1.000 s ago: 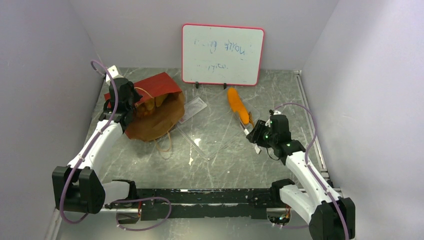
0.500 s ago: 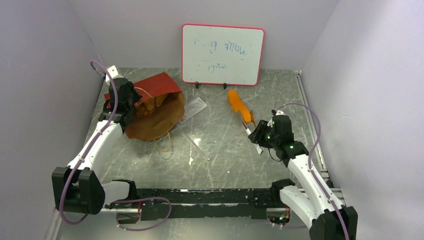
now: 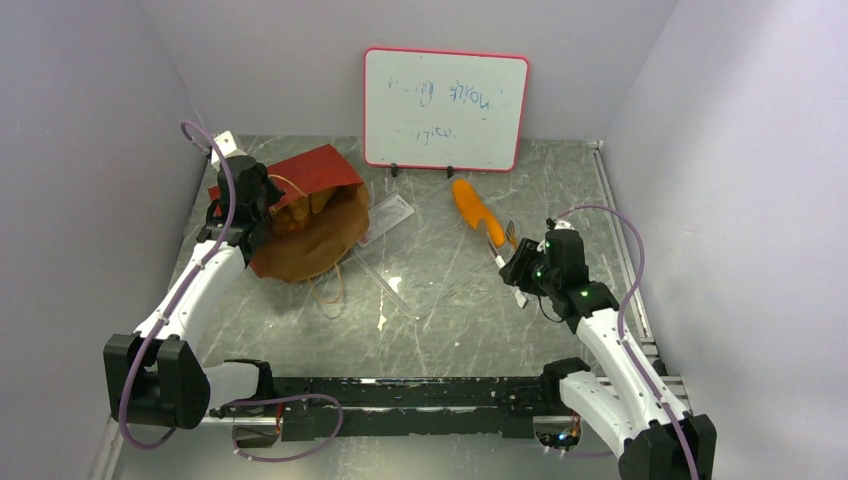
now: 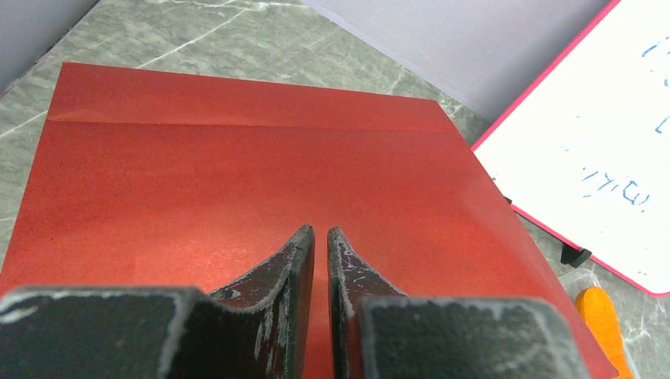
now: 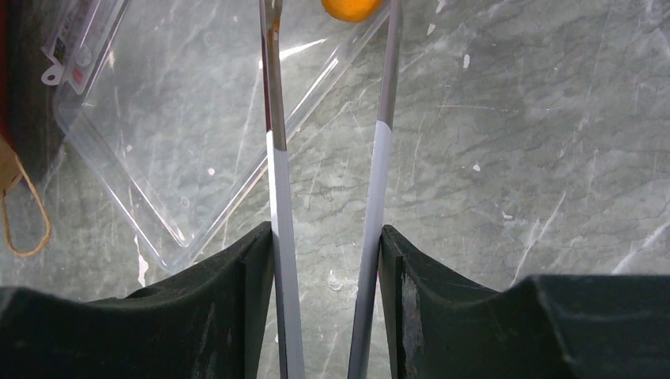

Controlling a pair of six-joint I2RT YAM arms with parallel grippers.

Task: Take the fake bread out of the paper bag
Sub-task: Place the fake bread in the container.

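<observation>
Baguette (image 3: 470,205) on grey marbled table (image 3: 440,320); right gripper (image 5: 326,237) squeezes tongs (image 5: 381,158), left gripper (image 4: 320,237) pinched together over paper bag (image 4: 237,174); whiteboard (image 3: 445,108) against far lilac wall (image 3: 300,60).

1 paper bag (image 3: 312,172), 1 baguette (image 3: 472,207), 1 tongs (image 5: 378,181) (metal)

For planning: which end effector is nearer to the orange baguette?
Right. The right end effector, gripping tongs, is near the baguette; the left end effector is far away, at the paper bag.
</observation>
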